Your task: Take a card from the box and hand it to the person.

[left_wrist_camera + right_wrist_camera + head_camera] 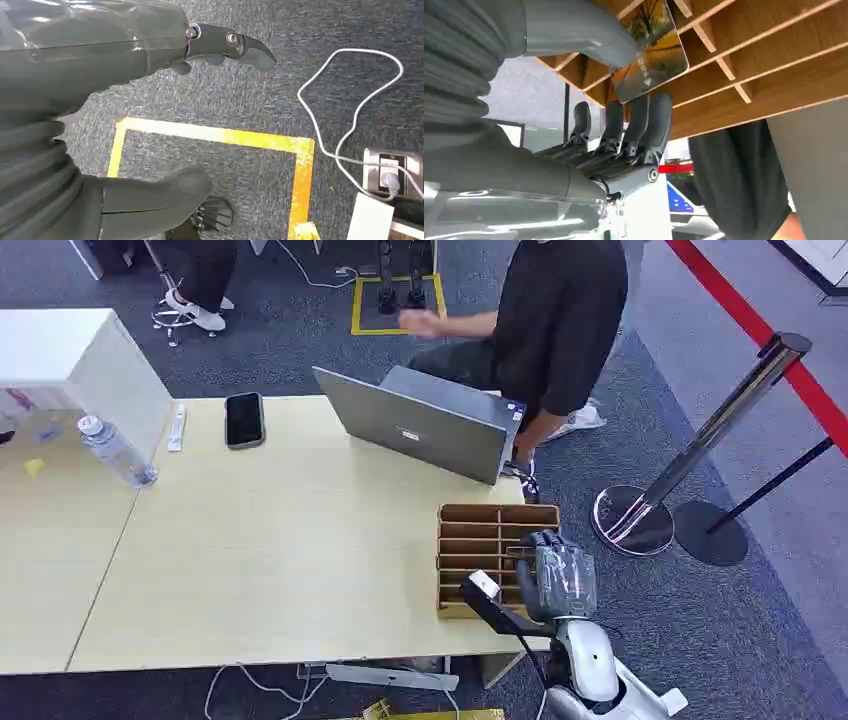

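Note:
The wooden slotted box sits at the table's right front corner; in the right wrist view its dividers show close up. My right hand is over the box's near end. It pinches a glossy card with a yellow-orange picture between the thumb and the dark fingers, with the card still at the slots. My left hand hangs over the carpet, fingers apart, holding nothing. The person in a black shirt sits beyond the table's far right corner.
A grey laptop stands open just behind the box. A phone, a water bottle and a white cabinet are to the left. A chrome stanchion with red belt stands right of the table.

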Controlling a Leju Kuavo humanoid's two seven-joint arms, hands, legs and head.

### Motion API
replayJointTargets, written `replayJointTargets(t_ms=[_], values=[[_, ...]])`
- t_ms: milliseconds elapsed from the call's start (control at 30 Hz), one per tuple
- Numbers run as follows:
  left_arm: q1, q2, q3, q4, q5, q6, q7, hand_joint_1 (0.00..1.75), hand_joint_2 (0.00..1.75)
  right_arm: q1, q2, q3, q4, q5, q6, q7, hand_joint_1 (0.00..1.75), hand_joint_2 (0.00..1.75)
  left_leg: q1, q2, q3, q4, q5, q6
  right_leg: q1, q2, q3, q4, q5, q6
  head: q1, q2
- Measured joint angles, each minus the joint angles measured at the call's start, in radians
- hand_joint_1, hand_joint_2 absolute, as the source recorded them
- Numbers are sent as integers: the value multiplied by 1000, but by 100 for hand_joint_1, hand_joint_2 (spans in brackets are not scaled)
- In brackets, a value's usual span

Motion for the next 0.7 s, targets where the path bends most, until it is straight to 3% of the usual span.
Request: replayJointTargets(t_ms=[700], values=[[0, 0, 0, 0, 0, 0, 0, 0, 175, -6, 0, 6, 20, 0, 12, 0, 98, 175, 0, 0, 0, 0, 0, 0, 0, 0, 0, 0, 0, 0, 0, 0]])
